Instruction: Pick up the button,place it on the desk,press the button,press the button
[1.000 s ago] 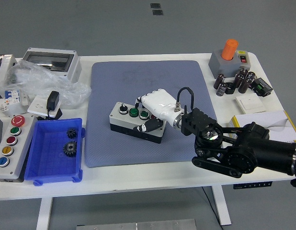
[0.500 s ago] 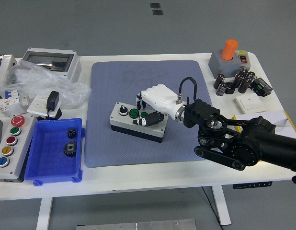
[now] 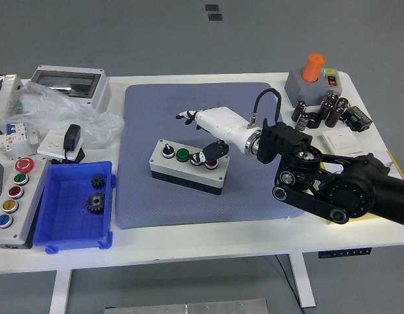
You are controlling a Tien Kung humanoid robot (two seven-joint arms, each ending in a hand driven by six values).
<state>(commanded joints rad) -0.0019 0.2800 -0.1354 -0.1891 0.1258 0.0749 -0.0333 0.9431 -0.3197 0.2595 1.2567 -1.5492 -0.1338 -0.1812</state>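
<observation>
Here, button box [image 3: 187, 167] sitting on blue mat [image 3: 202, 118], right robot hand [image 3: 212, 127] hovering at its 1 o'clock, fingers spread, holding nothing.

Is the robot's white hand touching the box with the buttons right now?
Cannot tell. In the head view, the right hand is spread above the button box, fingers reaching past it, but its dark thumb overlaps the box's right end, so contact or gap is unclear.

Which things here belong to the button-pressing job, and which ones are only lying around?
For the job: button box on the blue mat; right hand above it.

Lying about: blue bin with gears, five-button panel, capacitors, orange-knob box.
</observation>
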